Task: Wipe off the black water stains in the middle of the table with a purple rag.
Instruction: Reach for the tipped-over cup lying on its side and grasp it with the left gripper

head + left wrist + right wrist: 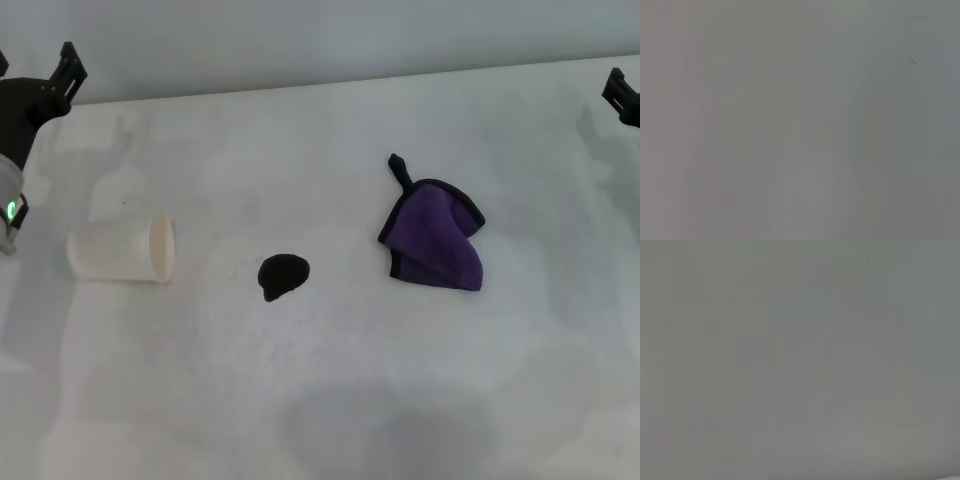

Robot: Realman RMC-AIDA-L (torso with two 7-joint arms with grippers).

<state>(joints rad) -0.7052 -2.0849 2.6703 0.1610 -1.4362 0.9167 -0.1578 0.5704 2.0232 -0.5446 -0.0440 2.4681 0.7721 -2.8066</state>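
A purple rag [436,238] with black trim lies folded on the white table [330,400], right of centre. A small glossy black water stain [282,274] sits in the middle of the table, left of the rag. My left gripper [60,75] is at the far left edge, raised above the table and far from both. My right gripper [622,95] shows only as a dark tip at the far right edge. Both wrist views show only plain grey surface.
A white paper cup [122,249] lies on its side at the left, mouth toward the stain. The table's back edge [330,88] meets a pale wall.
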